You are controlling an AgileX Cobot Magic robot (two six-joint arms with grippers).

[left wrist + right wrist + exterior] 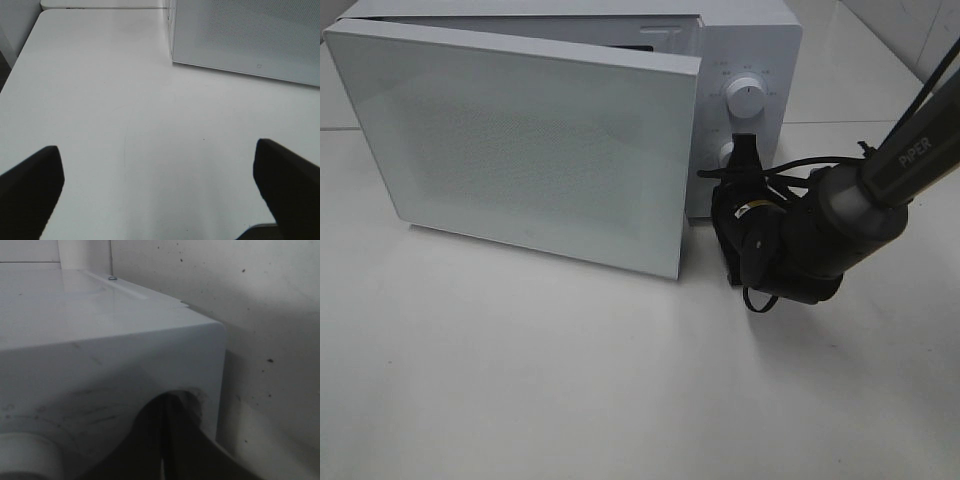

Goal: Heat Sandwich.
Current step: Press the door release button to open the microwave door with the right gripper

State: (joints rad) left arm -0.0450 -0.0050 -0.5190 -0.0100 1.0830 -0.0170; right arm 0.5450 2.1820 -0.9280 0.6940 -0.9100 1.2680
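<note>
The sandwich is out of view. A white microwave (745, 40) stands at the back of the table, its door (520, 140) swung partly open toward the front. My right gripper (744, 152) is shut with nothing in it, its tips against the control panel beside the lower knob (727, 152). In the right wrist view the closed dark fingers (167, 440) press on the microwave's front, with a white knob (27, 455) next to them. My left gripper (160, 190) hangs open over bare table, nothing between its fingers.
The upper knob (746, 100) sits above the right gripper. The open door (250, 35) juts out over the white table (570, 380). The right arm (880, 180) reaches in from the right edge. A plain white surface lies behind.
</note>
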